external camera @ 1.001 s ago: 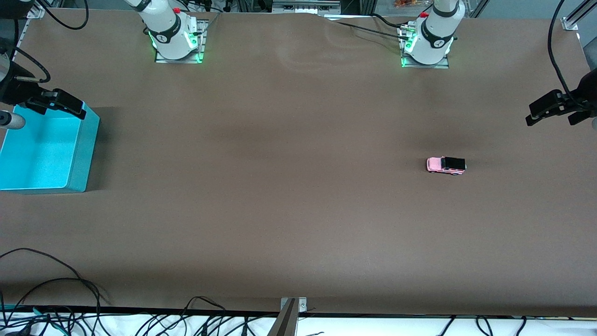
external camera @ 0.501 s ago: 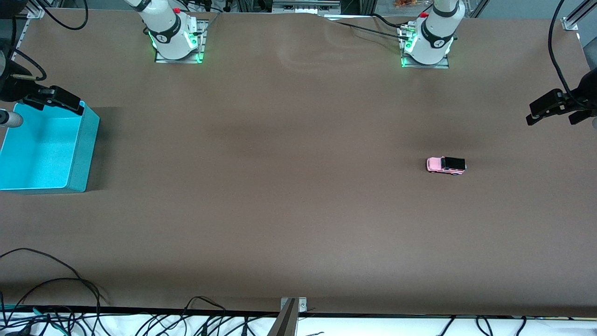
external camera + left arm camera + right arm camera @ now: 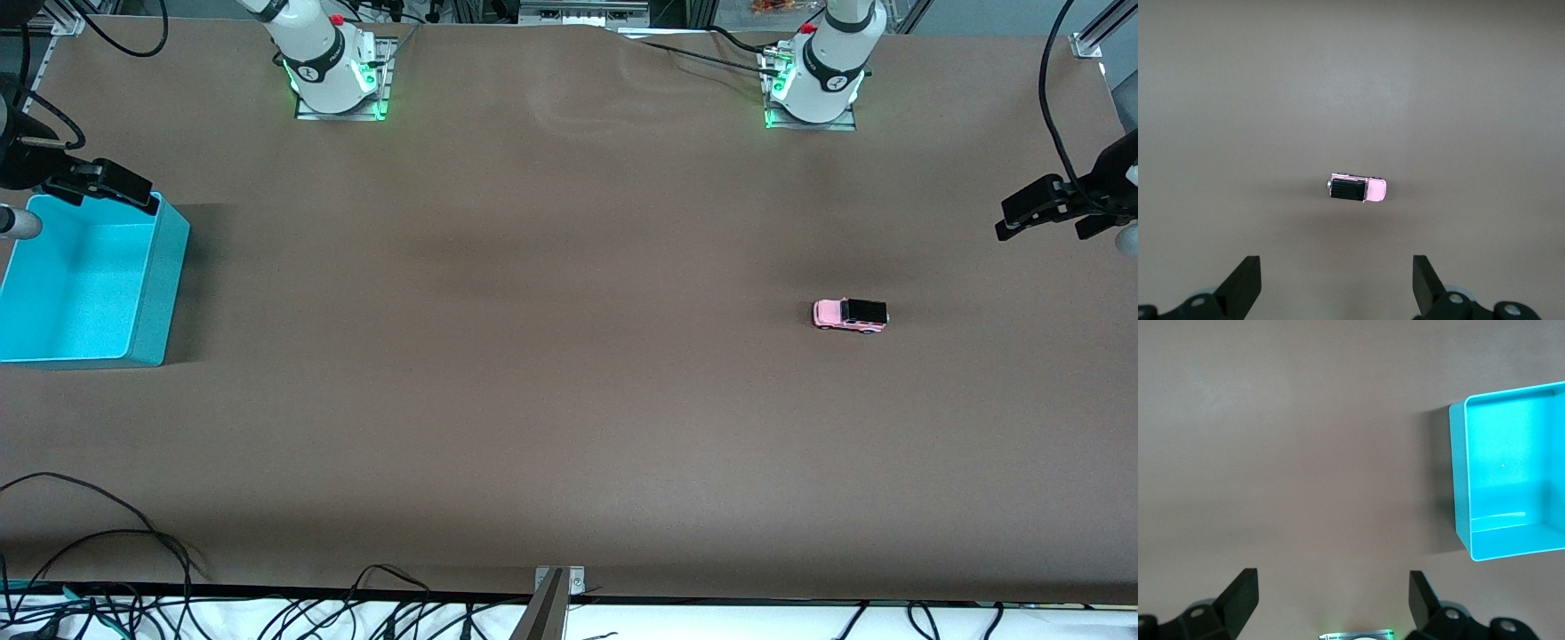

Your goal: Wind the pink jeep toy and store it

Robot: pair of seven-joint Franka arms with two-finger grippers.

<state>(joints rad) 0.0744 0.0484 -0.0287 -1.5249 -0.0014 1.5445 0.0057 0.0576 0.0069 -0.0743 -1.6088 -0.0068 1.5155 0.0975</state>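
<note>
The pink jeep toy (image 3: 850, 315) (image 3: 1357, 190), tiny, with a black roof, stands on its wheels on the brown table toward the left arm's end. My left gripper (image 3: 1040, 229) (image 3: 1336, 267) hangs open and empty above the table at that end, well apart from the jeep. A turquoise bin (image 3: 164, 284) (image 3: 1458, 473) stands empty at the right arm's end. My right gripper (image 3: 93, 204) (image 3: 1333, 580) hovers open and empty over the bin's rim on the side toward the robots' bases.
The two arm bases (image 3: 333, 76) (image 3: 813, 84) glow green along the table's edge farthest from the front camera. Loose cables (image 3: 98, 569) lie along the edge nearest that camera. A metal bracket (image 3: 556, 591) sits at the middle of that edge.
The right gripper has barely moved. The left gripper has barely moved either. The jeep has not moved.
</note>
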